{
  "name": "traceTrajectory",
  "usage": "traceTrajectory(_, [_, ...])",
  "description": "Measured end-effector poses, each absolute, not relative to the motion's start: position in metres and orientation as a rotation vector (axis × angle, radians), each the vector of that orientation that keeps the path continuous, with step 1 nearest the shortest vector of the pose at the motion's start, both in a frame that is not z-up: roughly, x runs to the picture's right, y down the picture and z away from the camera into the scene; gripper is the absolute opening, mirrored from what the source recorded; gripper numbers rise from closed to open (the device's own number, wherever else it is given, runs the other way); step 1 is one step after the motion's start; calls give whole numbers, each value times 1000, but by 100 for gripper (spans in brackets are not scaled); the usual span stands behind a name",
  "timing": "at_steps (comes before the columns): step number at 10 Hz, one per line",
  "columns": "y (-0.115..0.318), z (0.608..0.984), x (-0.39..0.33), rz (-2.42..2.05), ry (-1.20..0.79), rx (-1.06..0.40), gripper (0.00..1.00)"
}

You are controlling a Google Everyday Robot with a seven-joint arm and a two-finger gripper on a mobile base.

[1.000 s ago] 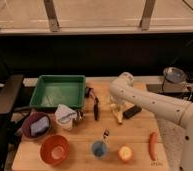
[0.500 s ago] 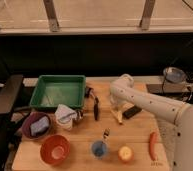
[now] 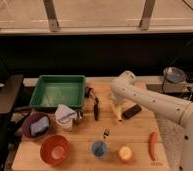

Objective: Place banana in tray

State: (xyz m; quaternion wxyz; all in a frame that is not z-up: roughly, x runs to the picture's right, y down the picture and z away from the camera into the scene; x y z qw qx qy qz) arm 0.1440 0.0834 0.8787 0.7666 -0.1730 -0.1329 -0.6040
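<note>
The banana [image 3: 119, 116] is a small pale yellow piece lying on the wooden table right of centre, partly covered by my gripper. My gripper [image 3: 117, 108] hangs at the end of the white arm that reaches in from the right, directly over the banana and touching or nearly touching it. The green tray [image 3: 44, 101] stands at the table's back left, with nothing visible inside it. The tray is well to the left of my gripper.
A black utensil [image 3: 96, 108] lies between gripper and tray, and a white crumpled bag [image 3: 65, 116] lies in front of the tray. A black block [image 3: 132, 111] lies right of the banana. In front are an orange bowl [image 3: 55, 149], purple bowl [image 3: 35, 125], blue cup [image 3: 99, 148], round yellow fruit [image 3: 124, 153] and orange-red stick [image 3: 152, 144].
</note>
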Motion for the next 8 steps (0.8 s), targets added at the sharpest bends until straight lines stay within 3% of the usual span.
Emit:
traceTrajectory(4, [-23,837,122,-1317,-194,-214,0])
traceTrajectory(8, [-92,839,36,-1373,-226,-40,0])
